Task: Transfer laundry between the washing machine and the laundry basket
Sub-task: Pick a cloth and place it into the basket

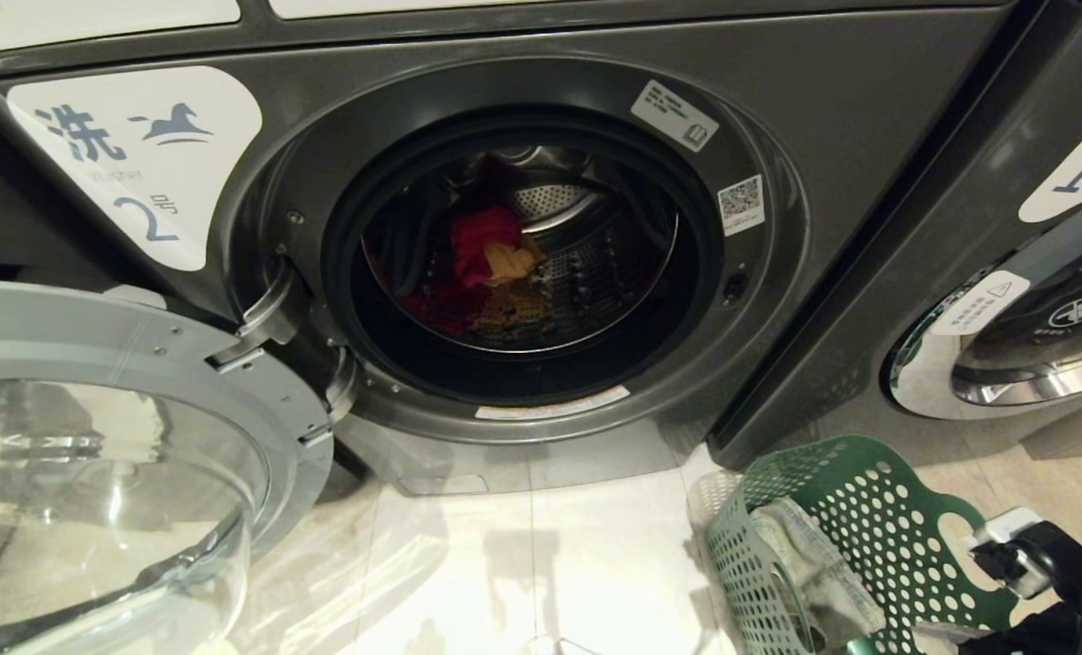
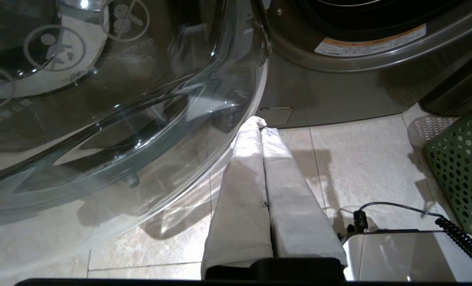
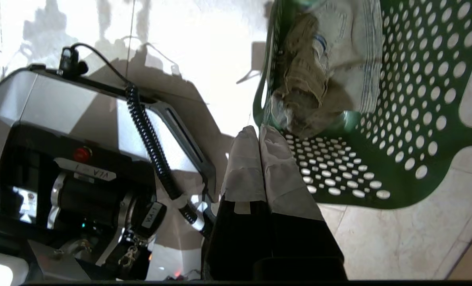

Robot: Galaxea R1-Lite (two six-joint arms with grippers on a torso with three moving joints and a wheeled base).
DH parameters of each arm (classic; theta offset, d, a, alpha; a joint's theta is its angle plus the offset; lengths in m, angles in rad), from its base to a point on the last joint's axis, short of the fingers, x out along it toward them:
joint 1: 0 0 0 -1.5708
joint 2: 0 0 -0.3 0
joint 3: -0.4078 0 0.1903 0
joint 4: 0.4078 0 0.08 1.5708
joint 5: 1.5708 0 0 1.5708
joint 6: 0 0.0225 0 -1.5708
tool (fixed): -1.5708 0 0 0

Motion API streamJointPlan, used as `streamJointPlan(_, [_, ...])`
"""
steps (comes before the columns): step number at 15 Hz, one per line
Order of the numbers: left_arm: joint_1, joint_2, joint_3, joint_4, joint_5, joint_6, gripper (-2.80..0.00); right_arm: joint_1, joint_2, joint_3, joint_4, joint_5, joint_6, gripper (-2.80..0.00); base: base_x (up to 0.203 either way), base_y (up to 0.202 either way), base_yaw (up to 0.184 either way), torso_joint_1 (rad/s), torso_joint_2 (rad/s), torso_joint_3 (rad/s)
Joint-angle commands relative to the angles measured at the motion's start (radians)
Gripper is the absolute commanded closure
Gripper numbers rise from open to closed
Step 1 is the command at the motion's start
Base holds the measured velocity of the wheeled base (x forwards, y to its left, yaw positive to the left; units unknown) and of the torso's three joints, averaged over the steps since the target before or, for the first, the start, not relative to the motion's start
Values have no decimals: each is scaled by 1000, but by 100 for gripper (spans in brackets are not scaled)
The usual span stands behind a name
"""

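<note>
standing open, the washing machine holds red and mustard laundry far back in its drum. the laundry basket sits right, holding pale cloth. right gripper pressed closed and empty by the basket; left gripper likewise closed, near the door.

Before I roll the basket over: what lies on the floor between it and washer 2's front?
Only bare tile floor between basket and washer, seen in the head view.
</note>
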Motion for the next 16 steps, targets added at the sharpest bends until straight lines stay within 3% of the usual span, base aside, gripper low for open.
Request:
streamJointPlan(1, [0, 1, 0, 0, 0, 0, 0, 1, 0, 5, -29, 0, 0, 0, 0, 0, 0, 0, 0, 0])
streamJointPlan(12, [0, 1, 0, 0, 0, 0, 0, -13, 16, 32, -45, -3, 7, 0, 1, -6, 164, 3, 4, 4])
streamJointPlan(16, [0, 1, 0, 0, 0, 0, 0, -14, 10, 93, -129, -4, -2, 0, -2, -2, 43, 3, 2, 1])
